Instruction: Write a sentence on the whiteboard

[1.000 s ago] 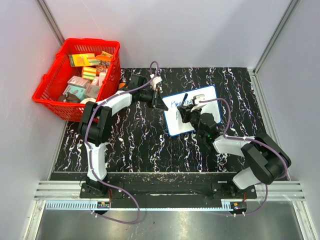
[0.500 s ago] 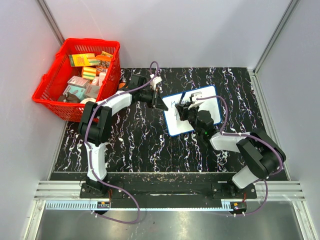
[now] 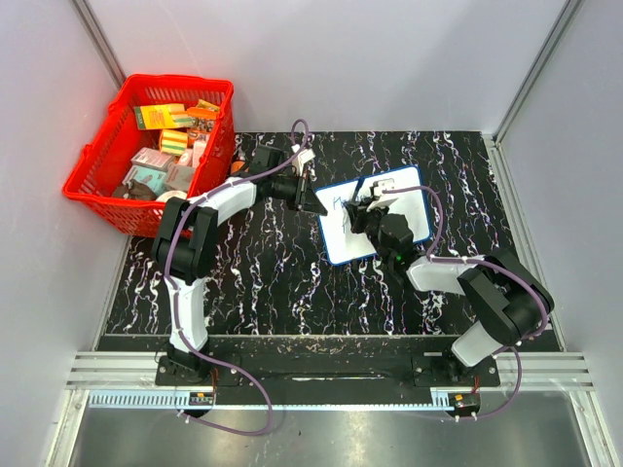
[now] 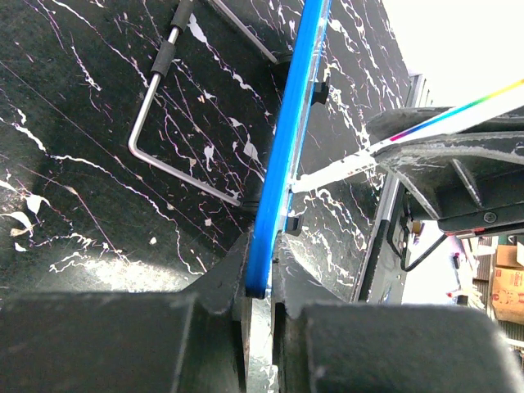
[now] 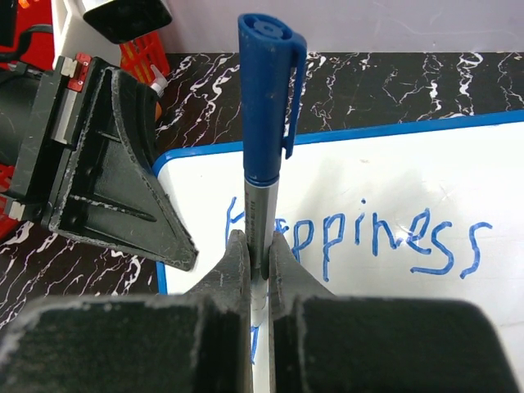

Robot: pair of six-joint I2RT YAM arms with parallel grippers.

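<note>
I have the whiteboard (image 3: 346, 243) propped at a tilt on its wire stand on the bench (image 3: 263, 282), right of centre, with its long axis running from about 8 to 2 o'clock in the top view. My left tool (image 4: 260, 278) is narrowed onto the board's blue rim at the 9 o'clock short edge, pinning it. My right tool (image 5: 259, 254) is clamped tight on a blue marker (image 5: 266, 123), barrel upright, cap end up. The right arm is the one over the writing surface. In the right wrist view the sentence (image 5: 368, 237) so far reads "Happiness" in one line. The pen sits below its first letters, its tip hidden behind the tool, so I cannot tell whether it touches. I judge a second line starts here: bare white lies toward 3 o'clock of the tool, along the long axis, so strokes should run that way, away from the left tool
</note>
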